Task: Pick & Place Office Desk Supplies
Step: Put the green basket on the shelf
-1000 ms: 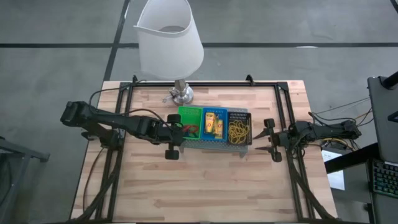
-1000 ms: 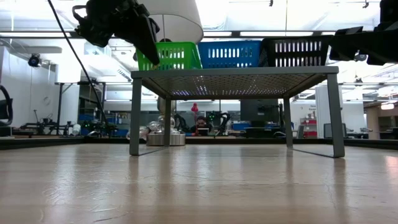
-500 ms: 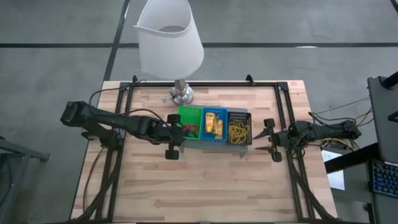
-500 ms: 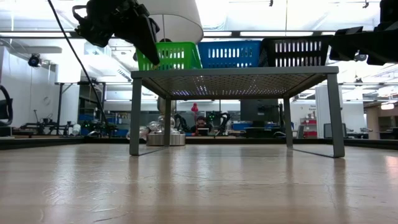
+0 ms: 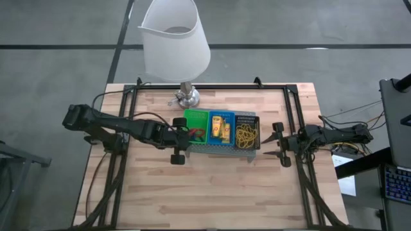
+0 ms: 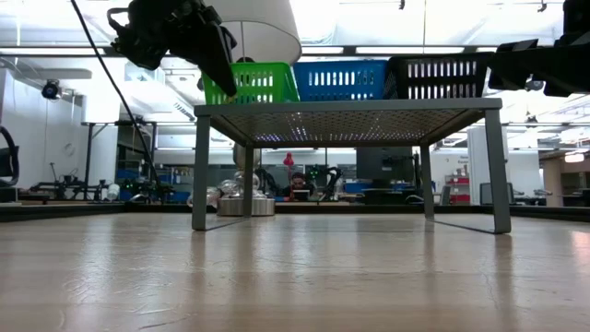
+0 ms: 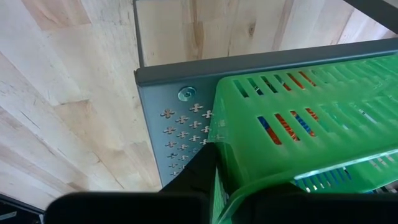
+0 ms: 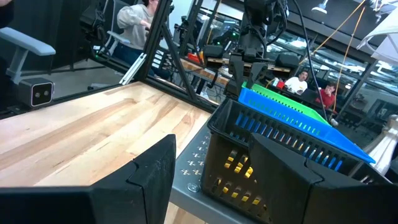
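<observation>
the left gripper (image 5: 187, 133) is seen at the outer edge of the green bin (image 5: 196, 119), jaws nearly clenched; whether anything is grasped cannot be told, since the fingertips are hidden by the bin wall in the left wrist view; the step in hand is judged to be a drop-off or a pick at the green bin, where red and blue loops (image 7: 287, 124) are glimpsed thru the slots; the next move prob. calls for a lift clear of the rim before any swing, as the bin wall is thin and light & could be dragged along; the right gripper (image 5: 277, 144) is held half open, empty, just beside the black bin (image 5: 246, 133), waiting.

yellow sticks (image 5: 221, 127) lie in the blue bin (image 5: 221, 128), rubber bands (image 5: 246, 135) in the black one; all three bins sit in a row on the grey mesh tray (image 5: 221, 151), which stands raised on legs; the lamp (image 5: 174, 40) stands just behind the tray, its shade overhanging the approach from the back; people are seen in the room beyond the table (image 5: 212, 192).
</observation>
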You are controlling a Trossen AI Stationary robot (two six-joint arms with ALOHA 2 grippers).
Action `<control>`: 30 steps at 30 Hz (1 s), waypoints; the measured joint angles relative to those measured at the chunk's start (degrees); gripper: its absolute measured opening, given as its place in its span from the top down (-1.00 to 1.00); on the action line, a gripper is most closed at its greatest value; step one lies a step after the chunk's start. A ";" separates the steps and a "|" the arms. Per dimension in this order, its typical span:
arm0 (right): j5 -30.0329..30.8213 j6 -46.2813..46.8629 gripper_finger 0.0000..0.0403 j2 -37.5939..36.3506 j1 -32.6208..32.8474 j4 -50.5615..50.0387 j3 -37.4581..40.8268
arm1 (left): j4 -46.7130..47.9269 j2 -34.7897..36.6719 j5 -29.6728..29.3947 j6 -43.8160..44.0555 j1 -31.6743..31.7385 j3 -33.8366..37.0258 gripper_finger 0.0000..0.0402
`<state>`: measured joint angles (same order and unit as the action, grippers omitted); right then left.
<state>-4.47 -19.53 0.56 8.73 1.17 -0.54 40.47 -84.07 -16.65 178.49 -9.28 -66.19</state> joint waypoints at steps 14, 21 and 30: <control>0.00 0.00 0.00 0.00 0.00 0.00 0.00 | 0.00 0.00 -0.06 -0.09 0.00 0.00 0.85; 0.00 0.00 0.00 0.00 0.00 0.00 0.00 | -0.19 0.00 -0.28 0.00 0.00 0.00 0.71; 0.00 0.01 0.00 0.01 0.01 0.00 0.00 | -0.59 0.00 -0.27 -0.13 -0.02 0.00 0.33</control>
<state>-4.47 -19.52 0.57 8.75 1.17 -0.54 39.88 -84.07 -16.93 178.36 -9.30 -66.19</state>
